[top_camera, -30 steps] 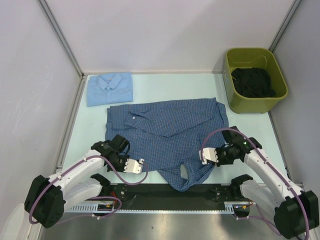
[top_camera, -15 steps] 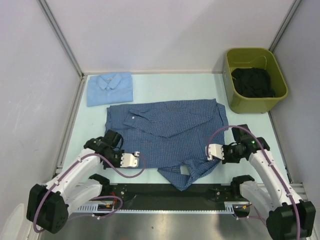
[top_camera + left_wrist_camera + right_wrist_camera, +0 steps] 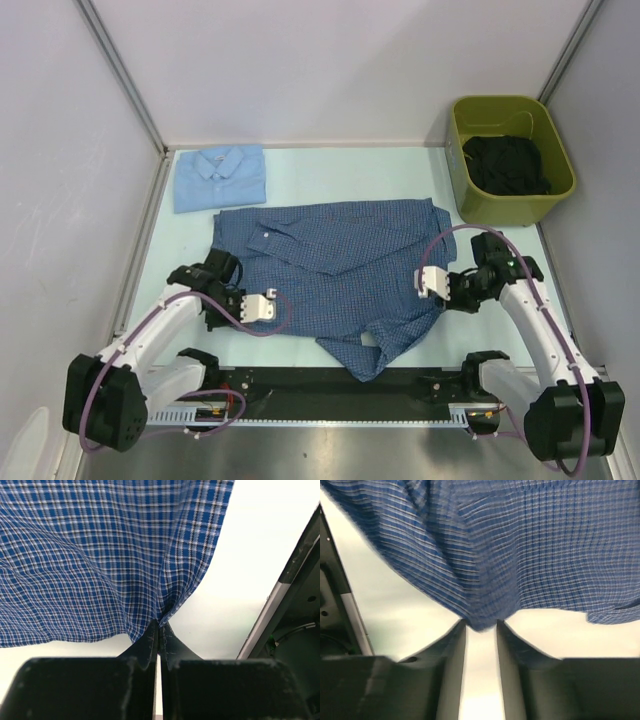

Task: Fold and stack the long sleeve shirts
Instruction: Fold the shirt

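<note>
At far right, green bin holds dark cloth; left tool pinches checked shirt, right tool unclear.

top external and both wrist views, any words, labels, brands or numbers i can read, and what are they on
No text can be read in any view.
pale blue shirt: a small reddish mark at the collar, maybe a neck label, too small to read.
checked blue shirt: only the woven check, no print or label showing.
green bin: no marking visible.
</note>
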{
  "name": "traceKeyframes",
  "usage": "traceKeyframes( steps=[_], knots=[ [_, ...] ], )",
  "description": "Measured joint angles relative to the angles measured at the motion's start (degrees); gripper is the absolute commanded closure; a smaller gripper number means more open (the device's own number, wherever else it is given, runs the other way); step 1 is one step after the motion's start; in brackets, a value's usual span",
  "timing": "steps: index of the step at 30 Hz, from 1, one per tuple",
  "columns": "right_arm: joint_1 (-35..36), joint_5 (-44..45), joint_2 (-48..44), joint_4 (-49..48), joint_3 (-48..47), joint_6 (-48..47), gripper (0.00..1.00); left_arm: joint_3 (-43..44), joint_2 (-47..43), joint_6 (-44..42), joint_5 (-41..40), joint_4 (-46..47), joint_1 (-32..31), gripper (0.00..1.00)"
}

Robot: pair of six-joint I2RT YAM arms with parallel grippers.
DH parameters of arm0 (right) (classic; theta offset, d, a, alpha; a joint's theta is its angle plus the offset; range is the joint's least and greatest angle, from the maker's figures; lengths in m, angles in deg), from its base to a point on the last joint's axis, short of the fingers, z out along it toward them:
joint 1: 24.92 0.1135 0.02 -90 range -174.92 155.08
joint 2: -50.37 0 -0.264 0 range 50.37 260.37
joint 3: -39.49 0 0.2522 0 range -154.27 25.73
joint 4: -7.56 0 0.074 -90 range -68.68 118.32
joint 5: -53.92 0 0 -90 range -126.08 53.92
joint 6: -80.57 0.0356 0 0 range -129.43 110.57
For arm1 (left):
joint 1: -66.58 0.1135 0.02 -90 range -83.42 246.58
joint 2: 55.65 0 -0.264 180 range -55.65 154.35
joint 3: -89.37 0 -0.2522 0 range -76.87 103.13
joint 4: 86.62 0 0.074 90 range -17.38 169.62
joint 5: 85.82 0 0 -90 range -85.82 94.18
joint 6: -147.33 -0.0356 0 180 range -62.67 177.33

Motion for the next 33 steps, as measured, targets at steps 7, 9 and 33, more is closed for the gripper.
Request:
traceKeyframes(
  steps=[7, 9, 33],
  knots=[
    [2.10, -1.11, -8.61, 2.43, 2.75, -4.44, 0.53, 1.49, 3.41, 1.25, 0.61, 1.22, 0.11, 1.00],
    [5.18, -0.92, -13.14, 3.96, 5.11, -5.64, 0.52, 1.49, 3.52, 1.46, 0.61, 1.25, 0.11, 1.00],
    [35.87, 8.92, -11.47, -3.43, 12.68, 10.10, 1.00, 1.01, -0.63, 0.87, 2.08, -2.73, -4.59, 0.49]
  ],
)
